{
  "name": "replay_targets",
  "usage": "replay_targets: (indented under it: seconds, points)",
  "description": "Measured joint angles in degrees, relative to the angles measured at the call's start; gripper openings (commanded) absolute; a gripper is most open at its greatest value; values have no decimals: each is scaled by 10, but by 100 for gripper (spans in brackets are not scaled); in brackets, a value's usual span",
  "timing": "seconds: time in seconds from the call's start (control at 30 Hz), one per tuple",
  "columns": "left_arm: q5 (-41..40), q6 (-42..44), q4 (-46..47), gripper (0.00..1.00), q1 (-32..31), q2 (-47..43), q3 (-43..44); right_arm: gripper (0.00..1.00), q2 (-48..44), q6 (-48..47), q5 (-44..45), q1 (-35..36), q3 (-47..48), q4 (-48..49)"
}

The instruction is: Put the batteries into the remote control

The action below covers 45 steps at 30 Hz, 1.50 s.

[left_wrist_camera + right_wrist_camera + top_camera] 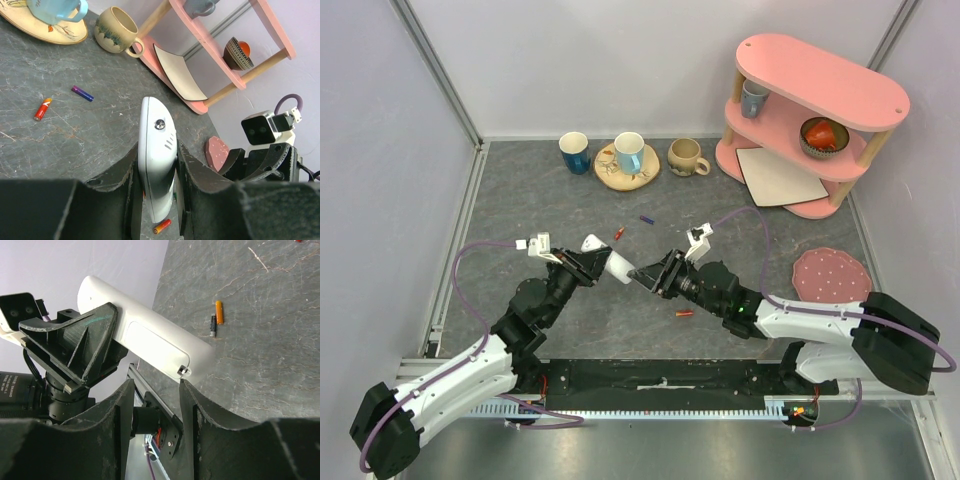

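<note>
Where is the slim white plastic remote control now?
The remote control is mid-frame in the top view, clamped in the left gripper, facing the right gripper.

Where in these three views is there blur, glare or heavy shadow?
Top external: even soft light, faint shadows, the remote control sharp. Left wrist: the red-orange battery is crisp; the left gripper has dark, slightly soft fingers. Right wrist: the remote control's white shell is nearly washed out; the right gripper is dark, with little detail.
</note>
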Motion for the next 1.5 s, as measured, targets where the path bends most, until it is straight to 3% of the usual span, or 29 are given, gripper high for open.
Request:
replay_targets:
  seconds: [1.5]
  points:
    - [5, 0, 0, 2, -1, -7, 0, 49, 40, 9, -30, -19, -10, 53]
